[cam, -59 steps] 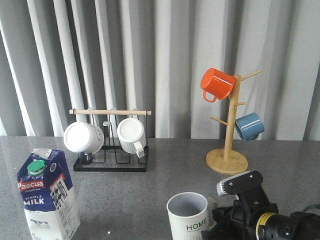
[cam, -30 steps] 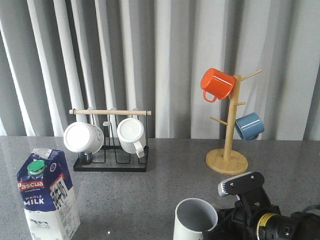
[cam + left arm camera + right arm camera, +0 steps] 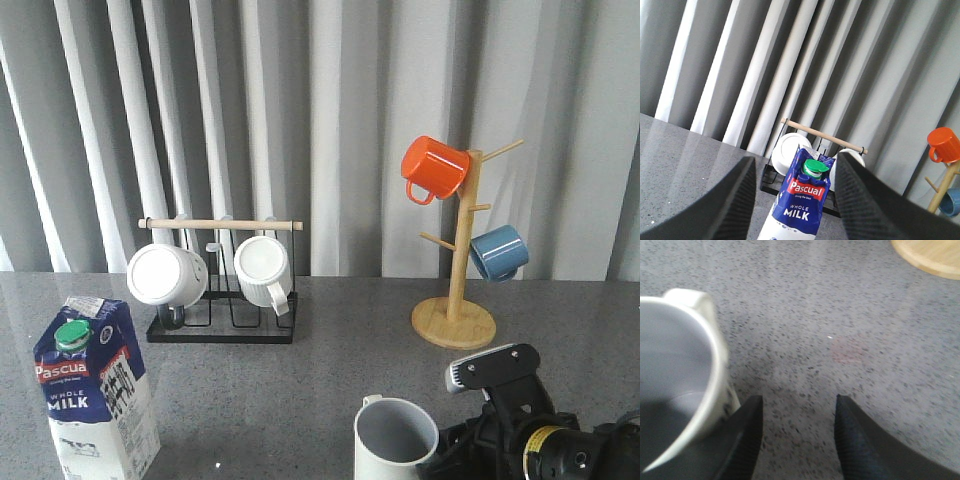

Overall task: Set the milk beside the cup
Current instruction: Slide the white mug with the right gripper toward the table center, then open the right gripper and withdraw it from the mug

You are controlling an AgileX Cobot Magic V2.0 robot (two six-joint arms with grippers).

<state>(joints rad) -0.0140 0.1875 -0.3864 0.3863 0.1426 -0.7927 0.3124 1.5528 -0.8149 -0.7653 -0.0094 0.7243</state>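
Observation:
The milk [image 3: 95, 400], a blue and white carton with a green cap, stands upright at the table's front left. In the left wrist view the milk [image 3: 802, 200] is ahead of my left gripper [image 3: 796, 159], which is open with a finger on each side and apart from it. The cup [image 3: 395, 440], pale with a grey inside, stands at the front centre, its handle to the back left. My right gripper [image 3: 799, 400] is open and empty, and its left finger is close against the cup [image 3: 675, 390]. My right arm [image 3: 510, 425] is just right of the cup.
A black wire rack [image 3: 222, 325] with two white mugs stands at the back left. A wooden mug tree [image 3: 455, 300] with an orange mug [image 3: 432, 168] and a blue mug [image 3: 498, 252] stands at the back right; its base [image 3: 930, 257] shows in the right wrist view.
The cup has shifted slightly right and turned, so "HOME" no longer faces the camera and the handle is at the back left. My right arm moved a little right. The milk has not moved.

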